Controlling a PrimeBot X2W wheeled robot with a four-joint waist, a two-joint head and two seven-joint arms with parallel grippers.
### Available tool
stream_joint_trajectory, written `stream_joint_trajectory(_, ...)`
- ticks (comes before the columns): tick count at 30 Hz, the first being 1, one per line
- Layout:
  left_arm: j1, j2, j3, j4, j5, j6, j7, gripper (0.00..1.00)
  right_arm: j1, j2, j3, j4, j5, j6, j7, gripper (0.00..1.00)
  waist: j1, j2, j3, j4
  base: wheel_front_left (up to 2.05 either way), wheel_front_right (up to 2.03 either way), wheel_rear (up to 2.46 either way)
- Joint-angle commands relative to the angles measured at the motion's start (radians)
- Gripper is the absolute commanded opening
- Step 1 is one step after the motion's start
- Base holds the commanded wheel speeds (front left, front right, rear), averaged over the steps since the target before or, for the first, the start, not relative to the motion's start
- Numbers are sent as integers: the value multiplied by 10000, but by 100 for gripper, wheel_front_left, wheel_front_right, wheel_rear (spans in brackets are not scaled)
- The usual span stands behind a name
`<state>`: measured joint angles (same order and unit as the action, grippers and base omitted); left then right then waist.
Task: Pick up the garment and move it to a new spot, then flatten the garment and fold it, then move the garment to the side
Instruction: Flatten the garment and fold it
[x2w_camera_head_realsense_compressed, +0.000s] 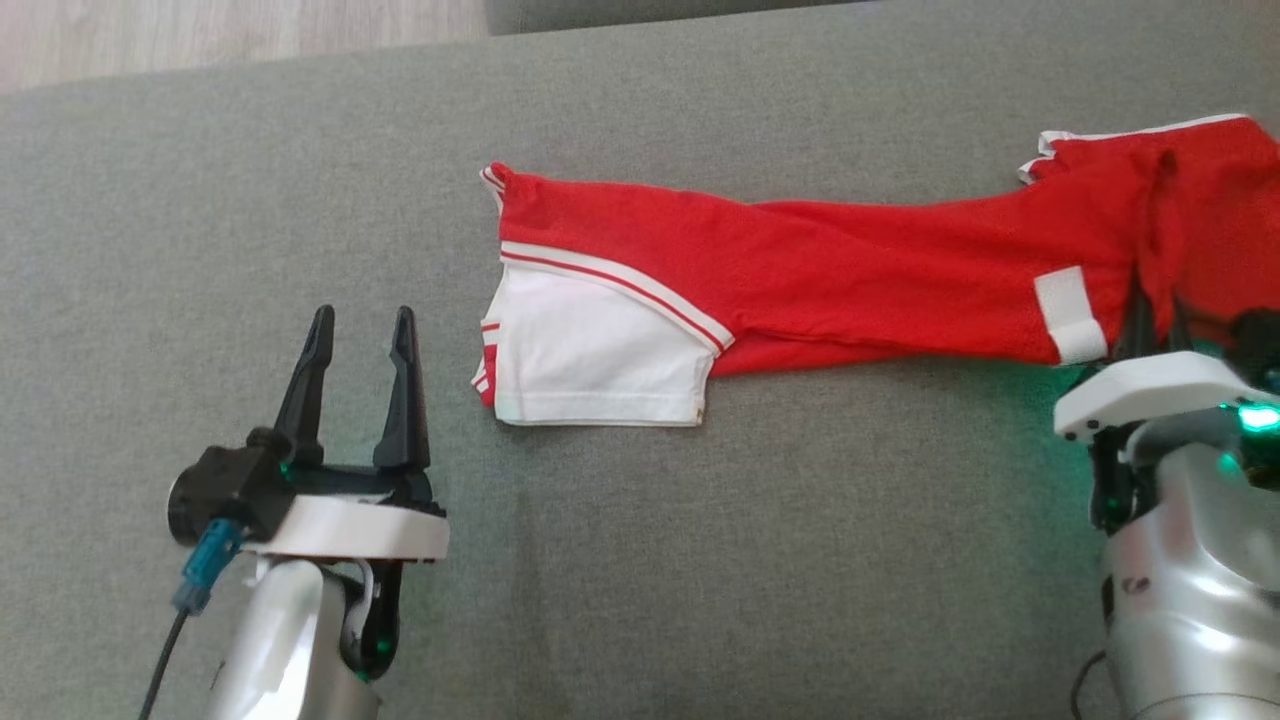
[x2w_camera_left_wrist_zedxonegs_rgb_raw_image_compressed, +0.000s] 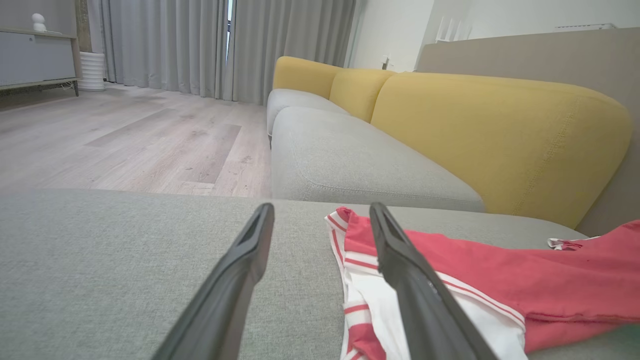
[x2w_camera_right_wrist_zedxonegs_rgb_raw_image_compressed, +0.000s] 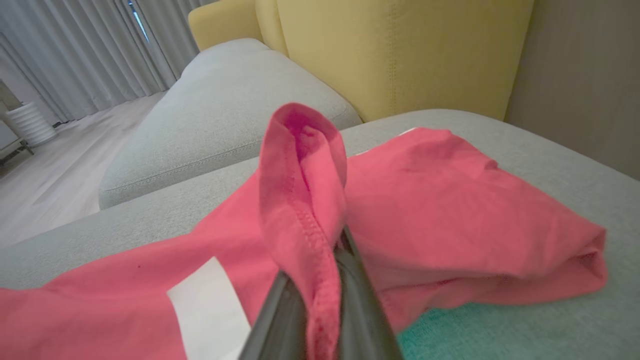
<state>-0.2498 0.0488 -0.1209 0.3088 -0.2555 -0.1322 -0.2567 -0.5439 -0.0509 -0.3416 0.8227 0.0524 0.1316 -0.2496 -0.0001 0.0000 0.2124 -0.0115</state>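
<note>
Grey seat cushion (x2w_camera_head_realsense_compressed: 700, 560): bears the whole workspace. Red-and-white garment (x2w_camera_head_realsense_compressed: 850, 280): lies stretched long across the cushion, with its white panel end toward the left and its bunched red end at the right. Right gripper (x2w_camera_head_realsense_compressed: 1155, 310): fingers pressed together on a raised red fold at the garment's right end. Left gripper (x2w_camera_head_realsense_compressed: 362, 320): fingers spread, holding nothing, near the white panel but apart from it.

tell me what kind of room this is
Probably a home living room: a grey sofa with yellow back cushions, long grey curtains and a wood floor. The right end effector grips the garment on a grey seat.
</note>
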Motion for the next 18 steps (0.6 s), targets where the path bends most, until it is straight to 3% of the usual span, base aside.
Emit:
stream_joint_trajectory(1,-84,108,369,-300,-49,16,-51,100,-281,7,377,-380,58,-9,-120,0,1,0,-64,12,0,0,0)
stream_joint_trajectory(4,9,104,338,-230,-72,16,-51,100,-288,7,1027,-490,533,-9,-120,0,1,0,-236,52,0,0,0)
stream_joint_trajectory(12,276,93,285,-150,-117,16,-51,100,-648,7,4103,-643,2898,-9,-121,0,1,0,-702,239,0,0,0)
stream_joint_trajectory(18,303,89,220,-167,-103,16,-51,100,-868,7,5495,-578,3607,-9,-121,0,1,0,-842,700,0,0,0)
